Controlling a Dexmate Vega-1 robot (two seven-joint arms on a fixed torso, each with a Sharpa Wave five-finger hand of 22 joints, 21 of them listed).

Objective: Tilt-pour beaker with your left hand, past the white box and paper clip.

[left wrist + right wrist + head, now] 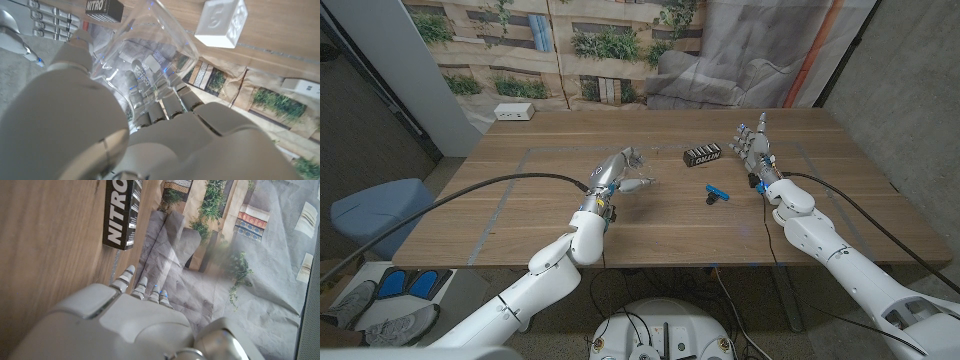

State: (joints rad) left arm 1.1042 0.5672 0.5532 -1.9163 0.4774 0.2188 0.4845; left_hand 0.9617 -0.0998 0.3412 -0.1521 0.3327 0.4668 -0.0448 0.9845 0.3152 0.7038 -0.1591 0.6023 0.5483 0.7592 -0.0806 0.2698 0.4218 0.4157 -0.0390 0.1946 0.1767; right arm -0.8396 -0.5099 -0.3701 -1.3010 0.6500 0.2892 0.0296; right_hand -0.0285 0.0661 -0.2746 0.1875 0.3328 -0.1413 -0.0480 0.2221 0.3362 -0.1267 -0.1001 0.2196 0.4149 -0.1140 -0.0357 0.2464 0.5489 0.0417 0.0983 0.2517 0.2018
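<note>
Inspecting the head view first, we find the left hand [611, 180] raised over the middle of the wooden table [520, 215], grasping a clear glass beaker [634, 158] that leans away from the robot, mouth toward the far edge. In the left wrist view the beaker [150, 60] is transparent and colourless, with faint white printed markings on its wall that we cannot read; its rim flares outward, and the fingers [165, 107] wrap around its lower body. We see no liquid inside it.

Just beyond the beaker's mouth in that view sits a small white cube-shaped box [221, 22] on the wood, carrying an embossed mark that may be a numeral; we cannot confirm it. A black box [104, 8] shows the white word "NITRO". We note the same black box [701, 155] right of the beaker on the table, and again in the right wrist view [121, 212], where "NITRO" is legible along its side.

A blue clip [718, 193] lies on the table between the two hands, nearer the right one.

The right hand [756, 150] stands upright near the table's right side, fingers apart and grasping nothing. A white power strip [513, 112] rests at the far left corner, its lettering too small to read.
</note>
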